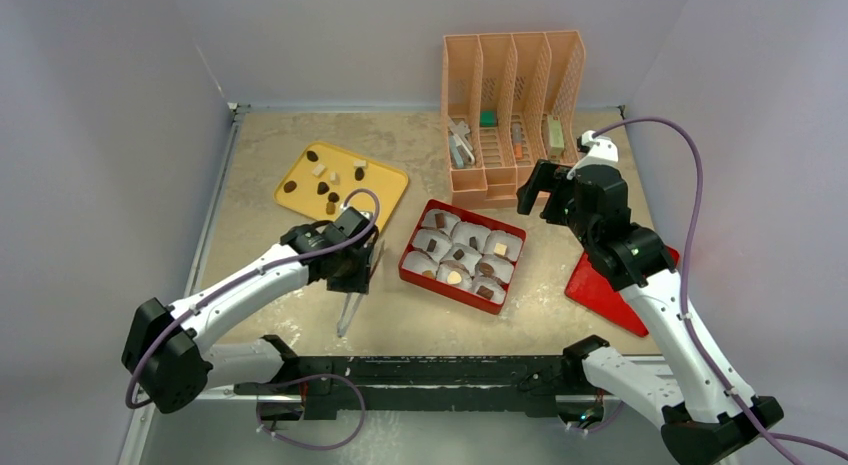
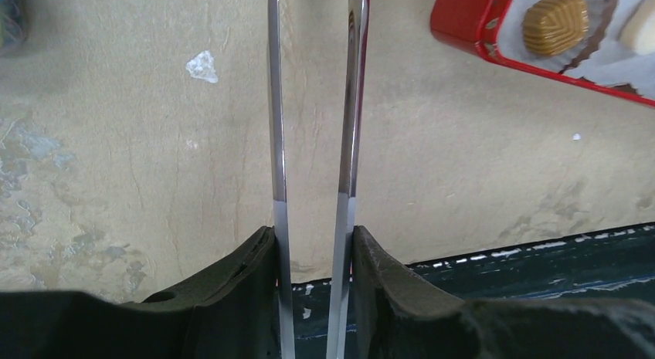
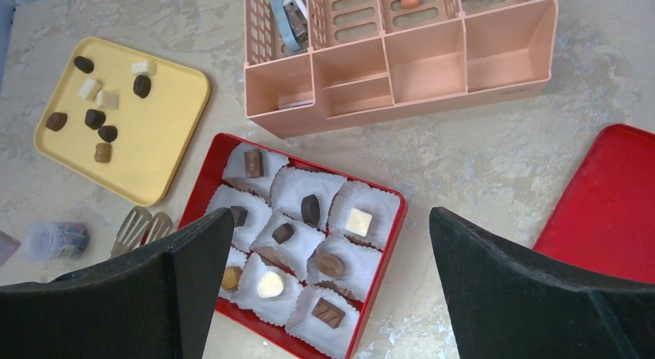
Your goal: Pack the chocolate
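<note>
chocolate (image 1: 323, 187) on yellow tray (image 1: 385, 177) beside red box (image 1: 445, 291)

"How many chocolates (image 3: 95, 118) are on the yellow tray (image 3: 166, 127)?"
"Nine: three white, six brown."
"And in the red box (image 3: 207, 181)?"
"Nine again, I think, one in each of nine paper cups (image 3: 290, 191); one piece is half hidden."
"Anything else?"
"One red lid (image 3: 610, 197), one pair of tongs (image 1: 349, 310), and one organizer (image 3: 432, 66) with four slots."
</note>
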Tool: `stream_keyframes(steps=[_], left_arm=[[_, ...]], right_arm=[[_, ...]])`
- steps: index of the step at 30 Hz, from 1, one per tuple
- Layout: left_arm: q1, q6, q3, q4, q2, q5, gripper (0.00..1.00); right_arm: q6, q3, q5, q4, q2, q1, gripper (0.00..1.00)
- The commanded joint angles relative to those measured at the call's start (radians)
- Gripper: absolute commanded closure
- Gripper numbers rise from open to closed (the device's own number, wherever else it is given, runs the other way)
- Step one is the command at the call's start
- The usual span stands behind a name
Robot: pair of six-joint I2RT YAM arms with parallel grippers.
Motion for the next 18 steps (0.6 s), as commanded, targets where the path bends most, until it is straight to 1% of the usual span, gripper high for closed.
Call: stream_keyframes(steps=[1, 5, 10, 14, 18], left_arm=[[-0.004, 0.016, -0.031, 0.052, 0.029, -0.009, 0.64], [-0.003, 0.022, -0.041, 0.065, 0.072, -0.014, 0.63], [-0.004, 0.04, -0.041, 0.068, 0.111, 0.015, 0.63], [-0.005, 0.056, -0.024, 0.065, 0.118, 0.004, 0.64], [-0.005, -0.025, -0.015, 0.064, 0.117, -0.047, 0.62]], right_arm=[[-0.008, 0.002, 0.004, 0.032, -0.003, -0.003, 0.01], [-0.012, -0.006, 0.005, 0.037, 0.001, -0.003, 0.01], [-0.02, -0.011, 0.015, 0.039, 0.002, -0.003, 0.01], [-0.026, -0.012, 0.021, 0.034, -0.003, -0.003, 0.01], [-0.033, -0.014, 0.031, 0.029, -0.012, -0.003, 0.01]])
